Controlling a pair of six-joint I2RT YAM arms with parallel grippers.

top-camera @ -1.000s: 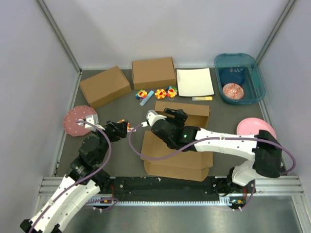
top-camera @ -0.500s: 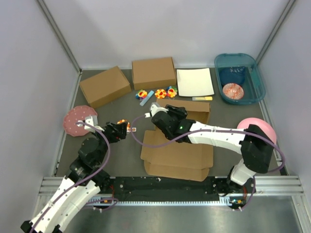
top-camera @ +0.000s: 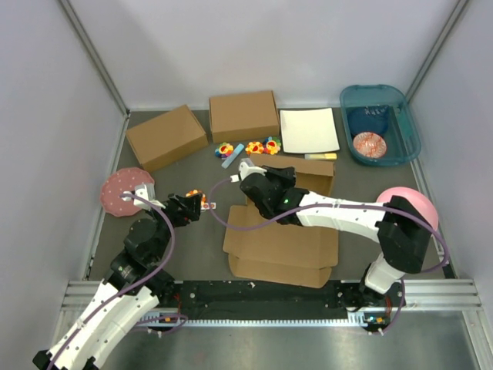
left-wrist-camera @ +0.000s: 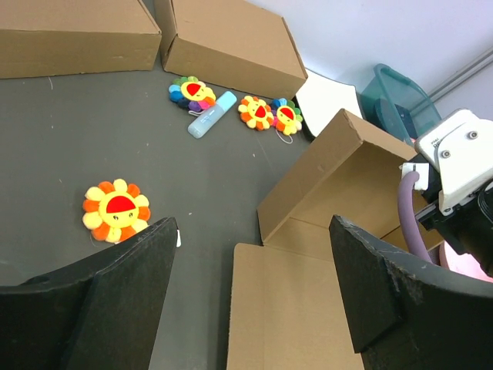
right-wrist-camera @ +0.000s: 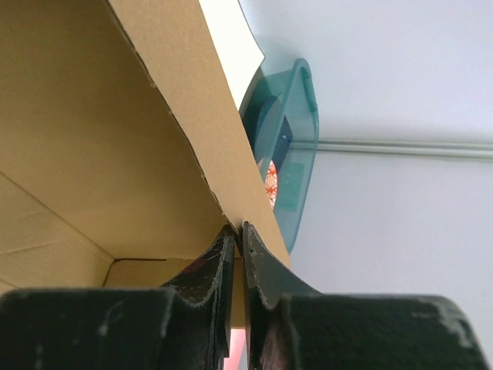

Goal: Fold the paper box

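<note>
While the left pincer hangs with jaws apart at lower left, the paper box lies mid-frame on the worktop, its far flap pinched tight in the right pincer, apparently to raise that wall.

The left tool gapes wide, while the right tool, arm outstretched, is pinched tight.

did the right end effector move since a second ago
Yes. The right end effector, gripping the brown cardboard paper box, moved up the view, nearer the light blue tube.
</note>
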